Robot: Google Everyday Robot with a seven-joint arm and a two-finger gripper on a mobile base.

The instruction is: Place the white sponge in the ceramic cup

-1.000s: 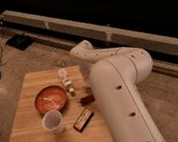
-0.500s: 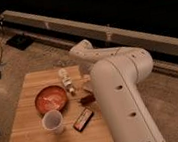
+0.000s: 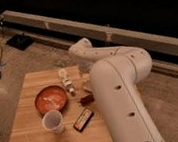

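The ceramic cup [image 3: 52, 122] is plain white and stands upright near the front left of the wooden table [image 3: 27, 138], just in front of the red bowl. The white sponge does not show on its own. A small pale patch [image 3: 87, 88] sits at the edge of my arm above the small brown object, and I cannot tell whether it is the sponge. My gripper [image 3: 86, 79] is low over the table's right side, to the right of the bottle, and is mostly hidden by my big white arm [image 3: 119, 96].
A red-orange bowl [image 3: 50, 99] sits at the table's middle left. A pale bottle with a label [image 3: 66, 82] lies beside it. A small brown object [image 3: 87, 99] and a dark flat bar [image 3: 83, 119] lie by my arm. Cables and a dark box lie on the floor at left.
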